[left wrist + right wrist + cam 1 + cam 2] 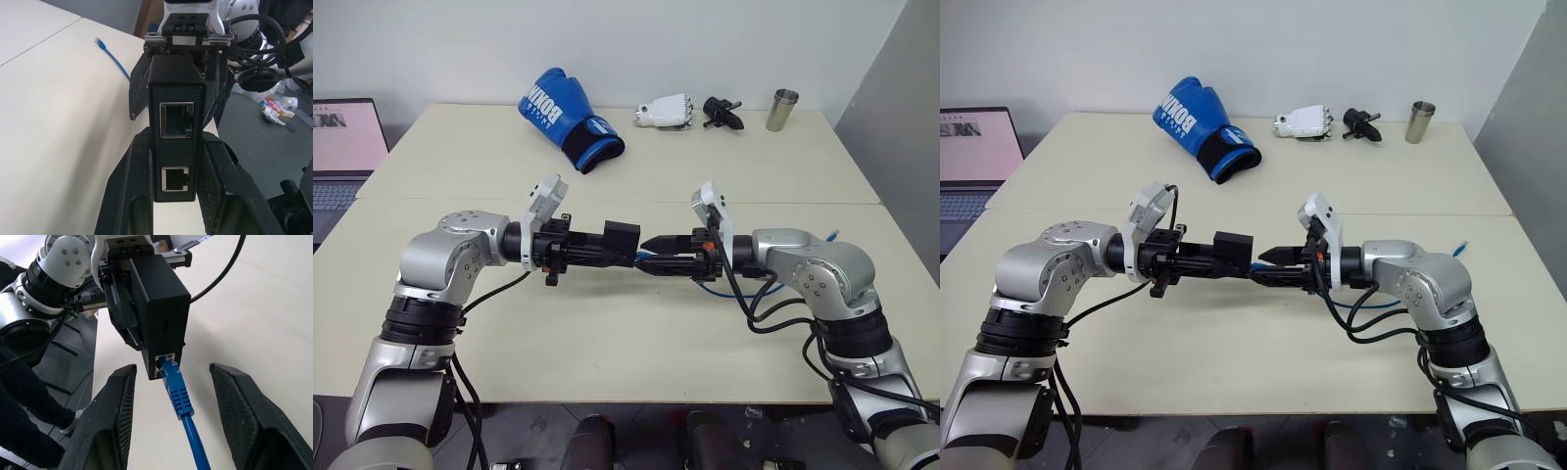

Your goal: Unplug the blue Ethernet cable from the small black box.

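Observation:
My left gripper is shut on the small black box and holds it level above the table's middle. In the left wrist view the box sits between the two fingers, with two empty ports facing the camera. The blue Ethernet cable is plugged into the box's far side. My right gripper stands open, one finger on each side of the plug and clear of it. The cable runs under the right wrist onto the table, where its free end lies.
At the table's far side lie a blue boxing glove, a white robot hand, a black part and a metal cup. A laptop stands off to the left. Black arm cables hang by the right arm.

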`<control>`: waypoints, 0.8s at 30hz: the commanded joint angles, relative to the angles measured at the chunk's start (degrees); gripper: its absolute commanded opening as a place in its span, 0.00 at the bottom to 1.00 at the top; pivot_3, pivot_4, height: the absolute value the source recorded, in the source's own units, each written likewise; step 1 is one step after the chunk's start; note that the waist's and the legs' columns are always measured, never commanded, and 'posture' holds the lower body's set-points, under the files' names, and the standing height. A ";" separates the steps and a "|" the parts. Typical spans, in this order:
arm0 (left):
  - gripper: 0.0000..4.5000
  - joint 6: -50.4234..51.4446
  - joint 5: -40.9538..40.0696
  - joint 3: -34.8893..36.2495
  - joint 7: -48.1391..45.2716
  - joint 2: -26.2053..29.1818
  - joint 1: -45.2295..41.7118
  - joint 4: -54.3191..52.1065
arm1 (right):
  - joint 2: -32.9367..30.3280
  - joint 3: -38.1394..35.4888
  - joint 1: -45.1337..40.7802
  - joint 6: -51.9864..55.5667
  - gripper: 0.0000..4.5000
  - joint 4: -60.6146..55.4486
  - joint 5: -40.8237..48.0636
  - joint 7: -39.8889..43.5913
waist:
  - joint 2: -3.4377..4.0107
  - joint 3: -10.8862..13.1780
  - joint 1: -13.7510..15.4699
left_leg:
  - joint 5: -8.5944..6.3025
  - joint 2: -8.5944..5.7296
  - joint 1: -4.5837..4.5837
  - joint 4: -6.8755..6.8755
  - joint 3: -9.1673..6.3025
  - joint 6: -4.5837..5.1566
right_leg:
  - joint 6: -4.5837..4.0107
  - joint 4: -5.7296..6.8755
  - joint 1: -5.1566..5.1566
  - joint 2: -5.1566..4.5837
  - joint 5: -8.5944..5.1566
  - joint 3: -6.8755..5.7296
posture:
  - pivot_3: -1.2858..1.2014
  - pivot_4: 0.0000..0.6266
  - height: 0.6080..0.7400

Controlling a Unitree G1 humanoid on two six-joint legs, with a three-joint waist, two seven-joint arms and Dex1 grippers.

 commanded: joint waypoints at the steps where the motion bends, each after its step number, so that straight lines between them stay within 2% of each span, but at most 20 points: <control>1: 0.18 -0.26 -0.52 0.80 -0.49 0.74 -1.43 -1.54 | -0.36 0.09 -1.83 -0.53 0.48 -0.22 0.22 1.45 | 0.00 0.00 -0.01 | 0.00 0.00 0.00 0.00 0.00 0.00 | 0.00 0.00 0.00 0.00 0.00 0.00 | 0.52 0.24 1.00; 3: 0.18 -0.22 -0.56 0.80 -0.59 0.78 -1.35 -1.69 | -0.42 0.23 -2.03 -0.56 0.44 0.01 0.12 1.64 | 0.00 0.00 0.00 | 0.00 0.00 0.00 0.00 0.00 0.00 | 0.00 0.00 0.00 0.00 0.00 0.00 | 0.52 0.24 1.00; 13: 0.18 -0.52 -0.25 0.19 -1.40 1.11 -0.64 -2.36 | -0.82 -0.86 -2.91 2.15 0.02 0.72 2.31 3.03 | 0.00 0.00 0.01 | 0.00 0.00 -0.02 0.00 -0.01 0.00 | 0.00 -0.01 -0.01 0.00 0.00 -0.01 | 0.52 0.24 1.00; 24: 0.18 0.77 -1.40 1.04 -1.46 1.75 -0.67 -2.99 | -2.82 0.26 -2.29 1.64 0.02 1.26 0.74 4.22 | 0.00 0.00 0.01 | 0.00 0.00 -0.03 0.00 0.00 0.00 | 0.00 -0.01 -0.02 0.00 0.00 0.00 | 0.52 0.24 1.00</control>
